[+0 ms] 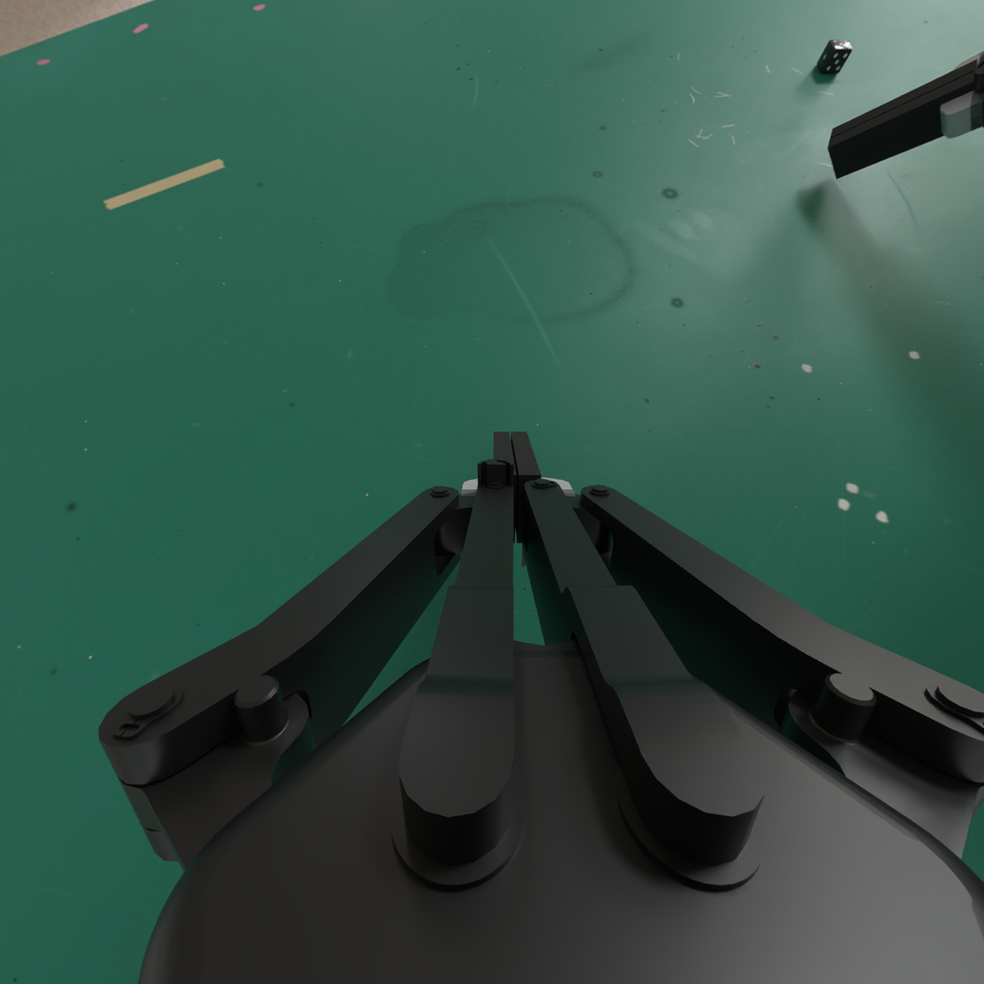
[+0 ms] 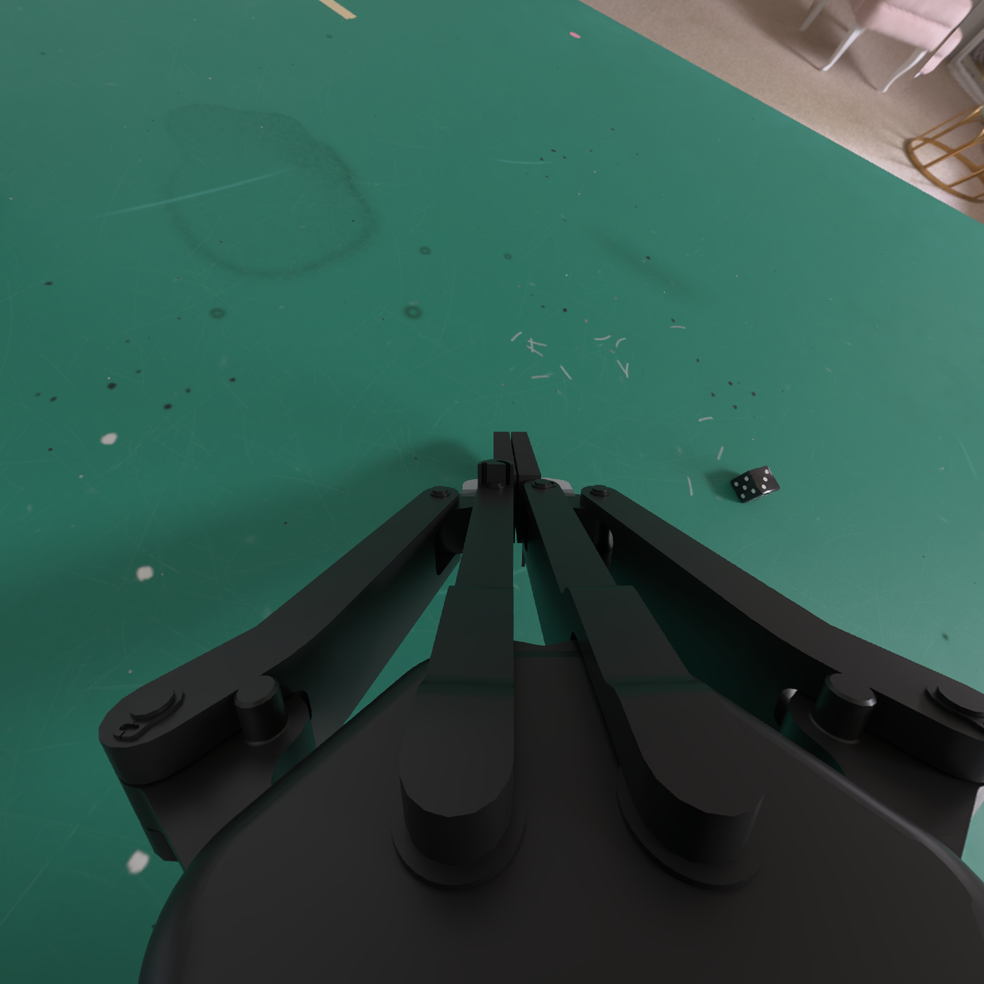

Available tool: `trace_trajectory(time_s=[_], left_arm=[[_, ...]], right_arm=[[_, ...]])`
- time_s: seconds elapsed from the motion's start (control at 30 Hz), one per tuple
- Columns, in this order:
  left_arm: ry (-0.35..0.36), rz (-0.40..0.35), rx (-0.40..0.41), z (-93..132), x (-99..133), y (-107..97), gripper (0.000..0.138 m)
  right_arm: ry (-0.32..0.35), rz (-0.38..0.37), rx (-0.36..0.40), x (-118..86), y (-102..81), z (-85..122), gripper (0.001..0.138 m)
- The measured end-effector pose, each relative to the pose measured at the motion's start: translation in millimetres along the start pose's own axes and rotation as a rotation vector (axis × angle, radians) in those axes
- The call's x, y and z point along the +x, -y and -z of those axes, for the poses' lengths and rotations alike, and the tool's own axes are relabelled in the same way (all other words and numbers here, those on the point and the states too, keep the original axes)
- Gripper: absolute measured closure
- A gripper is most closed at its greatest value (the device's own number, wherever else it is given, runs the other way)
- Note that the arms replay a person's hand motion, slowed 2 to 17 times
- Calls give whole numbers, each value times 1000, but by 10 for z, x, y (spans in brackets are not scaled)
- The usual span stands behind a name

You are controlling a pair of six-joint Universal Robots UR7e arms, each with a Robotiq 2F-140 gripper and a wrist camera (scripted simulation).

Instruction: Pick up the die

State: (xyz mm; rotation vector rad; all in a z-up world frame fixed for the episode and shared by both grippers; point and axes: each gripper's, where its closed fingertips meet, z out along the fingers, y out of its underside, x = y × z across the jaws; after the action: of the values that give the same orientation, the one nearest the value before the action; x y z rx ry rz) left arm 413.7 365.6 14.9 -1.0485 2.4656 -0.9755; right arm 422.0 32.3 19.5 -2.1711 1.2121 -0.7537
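A small black die with white pips (image 2: 755,483) lies on the green table, to the right of my right gripper (image 2: 511,439) and apart from it. The right gripper is shut and empty, its fingertips pressed together above the table. In the left wrist view the die (image 1: 834,56) sits far off at the top right. My left gripper (image 1: 511,439) is shut and empty, far from the die. The right gripper's fingers (image 1: 894,136) reach into the left wrist view from the right edge, just short of the die.
The green table (image 2: 266,372) is scuffed, with a faint ring stain (image 1: 511,261), white flecks and a strip of tan tape (image 1: 164,184). Its far edge runs at the upper right of the right wrist view, with beige floor, pale chair legs (image 2: 862,48) and a gold wire frame (image 2: 953,154) beyond.
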Motion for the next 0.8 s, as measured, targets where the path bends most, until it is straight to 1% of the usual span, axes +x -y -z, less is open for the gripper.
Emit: trace_trajectory(time_s=[0.23, 0.4, 0.53, 0.63, 0.8], left_arm=[[16, -4, -1, -11, -24, 8, 138], [17, -4, 3, -11, -25, 5, 138], [22, 9, 8, 7, -47, 7, 138], [36, 27, 25, 45, -90, 26, 138], [49, 66, 78, 144, -166, 95, 138]], right_arm=[[0, 2, -2, -6, 4, -2, 138], [6, -9, -4, -7, 3, -1, 138], [-22, -19, 11, 49, 27, 24, 138], [-46, -38, 31, 112, 43, 73, 138], [-50, -93, 64, 209, 49, 173, 138]])
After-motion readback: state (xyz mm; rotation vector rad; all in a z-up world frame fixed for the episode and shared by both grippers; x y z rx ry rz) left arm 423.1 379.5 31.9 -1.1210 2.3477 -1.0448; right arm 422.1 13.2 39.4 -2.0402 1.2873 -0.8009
